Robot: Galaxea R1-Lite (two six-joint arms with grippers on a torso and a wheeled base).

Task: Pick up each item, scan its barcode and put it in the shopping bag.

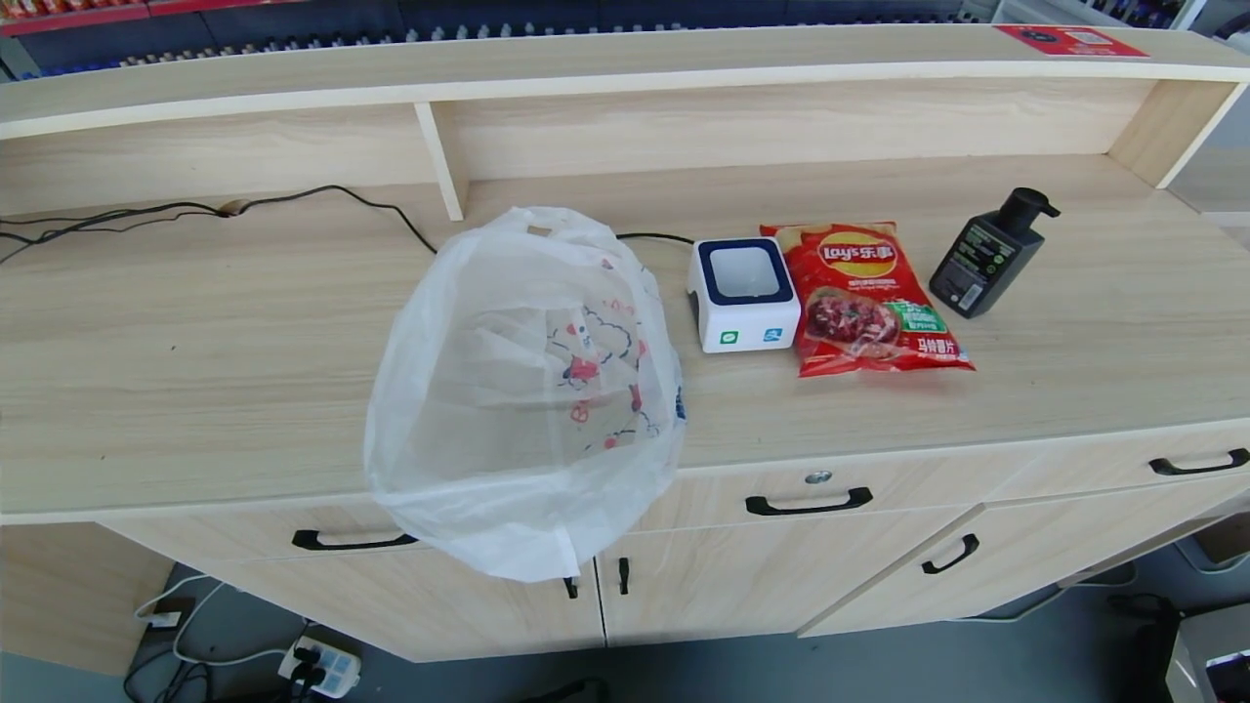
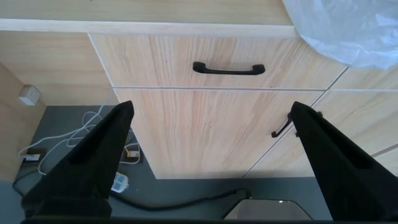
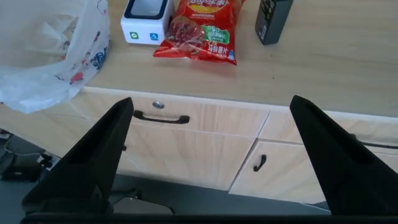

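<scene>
1. The left gripper (image 2: 211, 106) hangs low in front of the cabinet, below the worktop's edge. Its two black fingers are spread wide and hold nothing. A drawer (image 2: 224, 59) with a black handle faces it.
2. The right gripper (image 3: 211, 99) is also low before the cabinet front. Its fingers are just as wide apart and hold nothing.
3. The shopping bag (image 1: 527, 391), thin white plastic with a cartoon print, sits open on the worktop (image 1: 195, 371). Its lower part sags over the front edge and down past the drawers.
4. The scanner (image 1: 744, 293), a small white box with a dark-framed window on top, stands just beside the bag on the robot's right.
5. The red crisp packet (image 1: 864, 298) lies flat just beside the scanner, on the side away from the bag.
6. The black pump bottle (image 1: 986, 254) stands farther right and slightly farther back, apart from the packet.
7. A black cable (image 1: 293, 200) runs along the back of the worktop.
</scene>
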